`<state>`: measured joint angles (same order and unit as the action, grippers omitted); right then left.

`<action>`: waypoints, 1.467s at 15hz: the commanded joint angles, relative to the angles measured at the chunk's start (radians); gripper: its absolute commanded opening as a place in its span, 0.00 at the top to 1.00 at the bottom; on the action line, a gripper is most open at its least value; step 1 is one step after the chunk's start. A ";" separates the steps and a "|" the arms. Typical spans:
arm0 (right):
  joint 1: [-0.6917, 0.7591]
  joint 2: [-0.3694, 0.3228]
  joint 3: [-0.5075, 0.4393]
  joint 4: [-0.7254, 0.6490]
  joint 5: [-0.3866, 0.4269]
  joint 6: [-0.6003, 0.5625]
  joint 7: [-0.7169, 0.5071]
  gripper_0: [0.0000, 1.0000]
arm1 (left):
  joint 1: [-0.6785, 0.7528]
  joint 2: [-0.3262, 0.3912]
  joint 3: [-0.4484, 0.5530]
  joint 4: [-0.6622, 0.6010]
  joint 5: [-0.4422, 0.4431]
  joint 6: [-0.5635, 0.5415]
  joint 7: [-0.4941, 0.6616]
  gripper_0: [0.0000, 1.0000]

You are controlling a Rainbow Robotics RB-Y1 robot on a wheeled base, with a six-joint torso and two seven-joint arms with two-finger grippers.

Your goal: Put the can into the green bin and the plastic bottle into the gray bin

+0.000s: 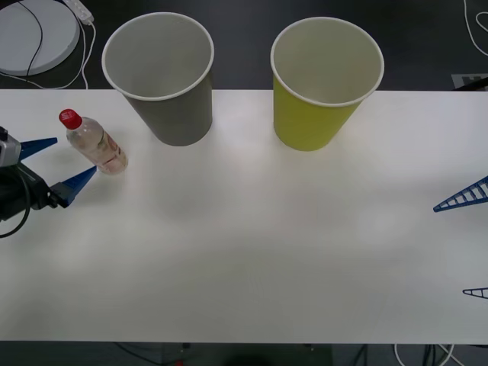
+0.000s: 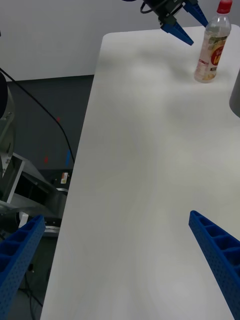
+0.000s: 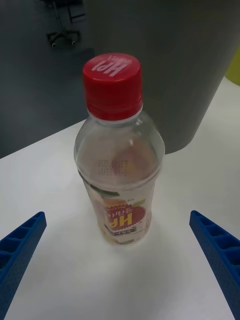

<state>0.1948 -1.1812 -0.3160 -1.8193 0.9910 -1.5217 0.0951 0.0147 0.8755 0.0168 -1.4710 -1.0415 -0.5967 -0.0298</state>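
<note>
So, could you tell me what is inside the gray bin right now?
The gray bin shows bare white inner walls from the front view; the bottom cannot be seen past its rim.

The right tool (image 2: pixel 117 260) hangs over the right part of the white table (image 2: pixel 150 150), its 2 blue ribbed fingers (image 2: pixel 217 250) spread wide apart, both over the tabletop. Far across the table the plastic bottle (image 2: pixel 212 47) stands upright, red cap on top. Just beside it is the left tool (image 2: pixel 182 22), its blue fingers parted and pointing toward the bottle without touching it. A sliver of the gray bin (image 2: pixel 236 97) shows at the frame edge near the bottle.
</note>
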 commanded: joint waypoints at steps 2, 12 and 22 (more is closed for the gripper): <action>0.000 0.000 0.000 0.000 0.000 0.000 0.000 0.00 | -0.039 -0.001 -0.054 0.003 -0.002 0.072 0.010 0.00; 0.000 0.000 0.000 0.000 0.000 0.000 0.000 0.00 | -0.131 -0.075 -0.087 0.049 -0.066 0.104 0.022 0.00; 0.000 0.000 0.000 0.000 0.000 0.000 0.000 0.00 | -0.180 -0.125 -0.087 0.078 -0.127 0.114 0.064 0.00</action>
<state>0.1948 -1.1812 -0.3160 -1.8193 0.9910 -1.5217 0.0951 -0.1653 0.7542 -0.0706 -1.3931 -1.1654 -0.4826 0.0312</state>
